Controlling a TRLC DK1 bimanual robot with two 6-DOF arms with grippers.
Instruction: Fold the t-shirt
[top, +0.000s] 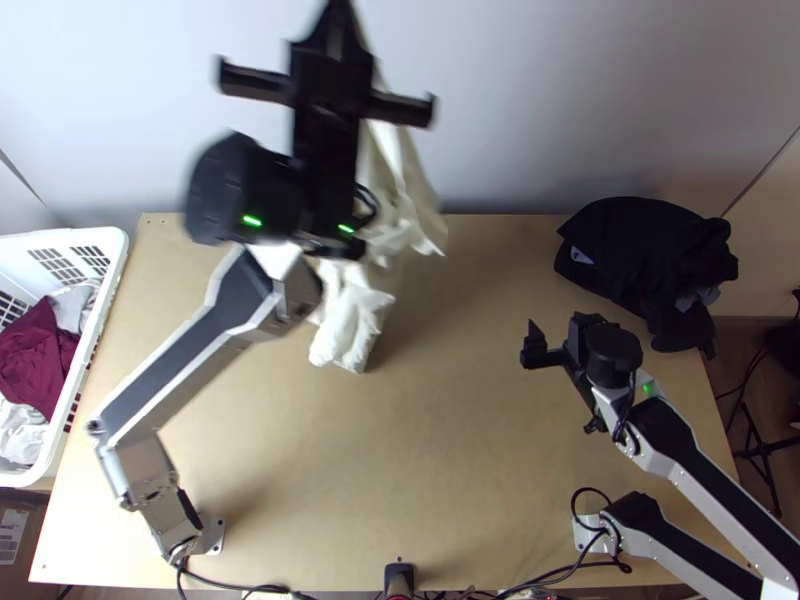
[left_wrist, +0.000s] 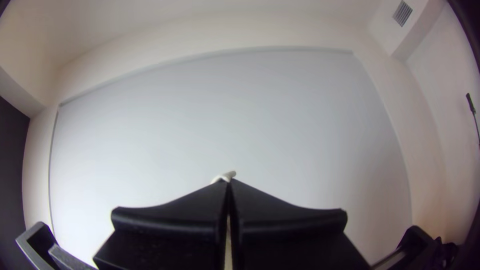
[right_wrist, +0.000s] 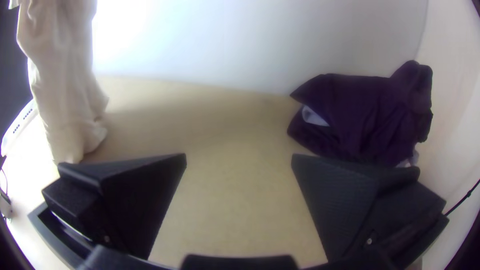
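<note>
High over the far side of the table (top: 480, 450), my left gripper (top: 338, 30) pinches the pale t-shirt (top: 350, 325) between fingers pressed together, a scrap of cloth peeking out at their tips in the left wrist view. The shirt hangs bunched in long, loose folds, its lower end over the table's left-centre; whether it touches the wood, I cannot tell. To its right, my right gripper (top: 605, 330) waits low over the table, fingers spread wide with nothing between them, near a dark heap of clothing (top: 640, 245) at the far right corner. A white laundry basket (top: 100, 330) holding maroon and pale garments (top: 35, 350) stands at the left edge.
</note>
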